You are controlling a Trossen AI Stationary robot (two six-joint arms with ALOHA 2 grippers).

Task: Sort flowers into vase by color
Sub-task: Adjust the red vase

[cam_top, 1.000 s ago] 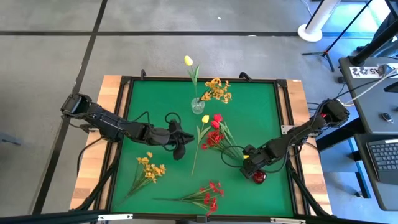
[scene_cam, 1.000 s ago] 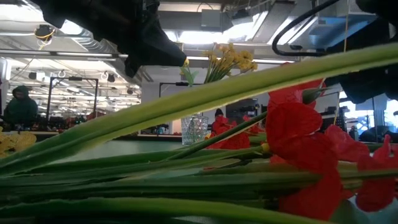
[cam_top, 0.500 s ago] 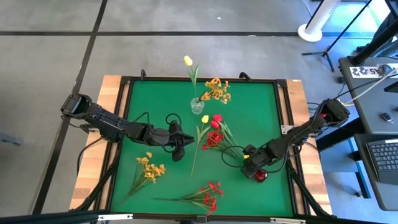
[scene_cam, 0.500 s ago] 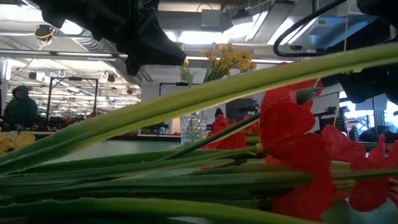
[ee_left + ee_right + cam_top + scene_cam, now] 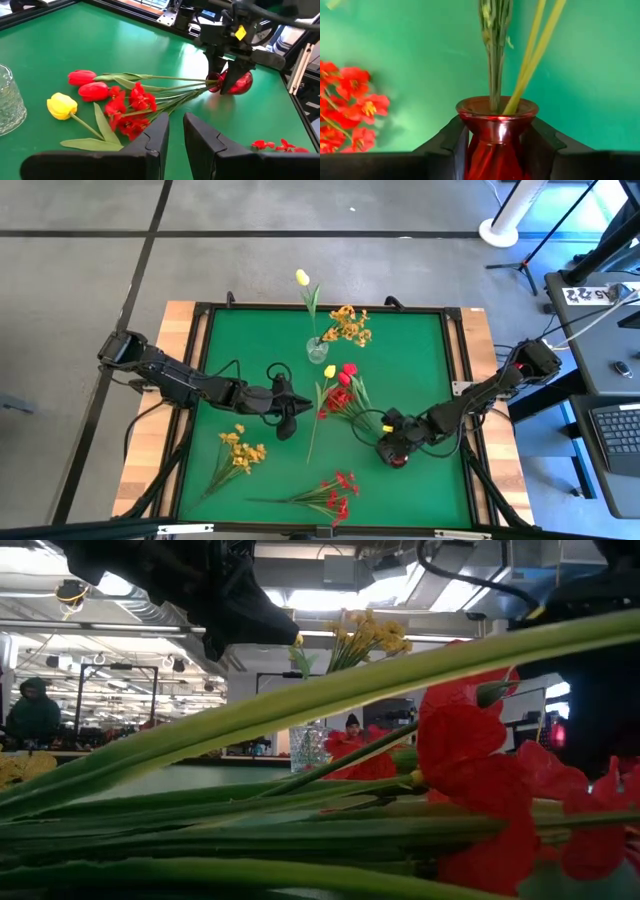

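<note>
A small red vase (image 5: 236, 82) lies tipped at the table's right, with my right gripper (image 5: 393, 448) shut on it. The stems of a red bunch (image 5: 340, 395), tulips and small blooms, stick into its mouth; the heads lie on the green mat. A yellow tulip (image 5: 329, 371) lies beside them. A clear vase (image 5: 318, 350) at the far middle holds a yellow tulip (image 5: 302, 277) and a yellow spray (image 5: 348, 325). Loose on the mat lie a yellow spray (image 5: 240, 450) and a red spray (image 5: 335, 495). My left gripper (image 5: 285, 408) hovers left of the bunch, narrowly open and holding nothing. My right gripper pinches the red vase at its neck (image 5: 497, 127), just under the rim, between its two fingers (image 5: 451, 142). The fingers slant down from the table's right. The vase is tipped, mouth toward the table's left, with the stems (image 5: 495, 60) in it. Whether its belly touches the mat, I cannot tell.
A black frame (image 5: 200, 315) borders the green mat, with wooden table edges outside it. The red spray's stems (image 5: 250, 730) cross close in front of the low camera. Bare mat lies at the far left and far right corners.
My right gripper has swung toward the table's left and tipped further over, taking the red vase with it. The red bunch has been pushed a little toward the table's left and far side. My left gripper has stayed in place.
</note>
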